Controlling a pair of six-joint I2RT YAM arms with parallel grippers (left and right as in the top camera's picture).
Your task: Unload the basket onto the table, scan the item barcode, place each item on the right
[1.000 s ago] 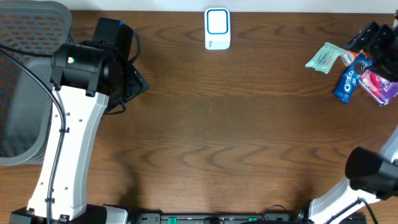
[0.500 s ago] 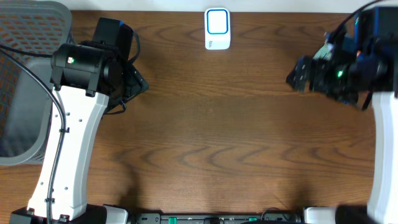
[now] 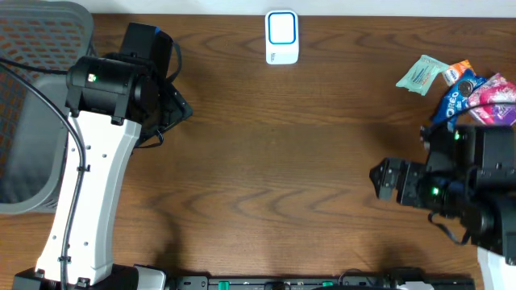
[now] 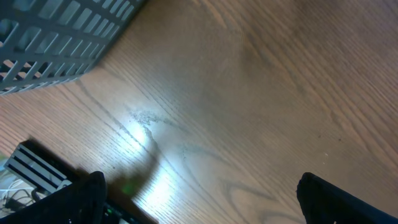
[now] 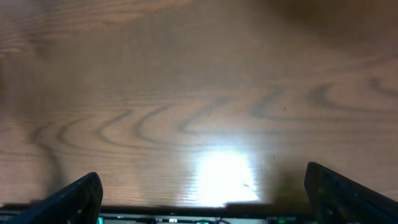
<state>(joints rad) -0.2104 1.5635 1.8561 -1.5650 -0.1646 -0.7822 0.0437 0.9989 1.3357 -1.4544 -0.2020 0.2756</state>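
Swinging back from the far right corner, the right arm [image 3: 484, 189] has come down to the near right of the bench [image 3: 306, 161], and its right tool [image 3: 384, 179] now points left over bare wood. The snack pile that it covered a second ago lies in plain sight again. The left arm [image 3: 97, 185] has not shifted.

The pile sits at the far right corner, well apart from both tools. It holds a mint-green packet [image 3: 420, 74], a small orange packet [image 3: 459, 71], a blue Oreo pack [image 3: 451, 98] and a pink packet [image 3: 494, 92]. The last three lie against one another. All of them rest on the bench, and none is held. The white scanner [image 3: 281, 37] lies at the far edge near the middle, well apart from the pile.

At the left edge stands a grey mesh basket [image 3: 28, 113]. The left arm hides part of it, and the part that shows is only its own grey mesh. The left wrist view catches one corner of its slotted wall.

The right tool is open: in its wrist view the fingers [image 5: 74, 199] stand wide apart with only wood grain and a patch of glare between them. The left tool [image 3: 179, 109] is open too, its fingers [image 4: 81, 196] spread over bare wood just beside the basket.
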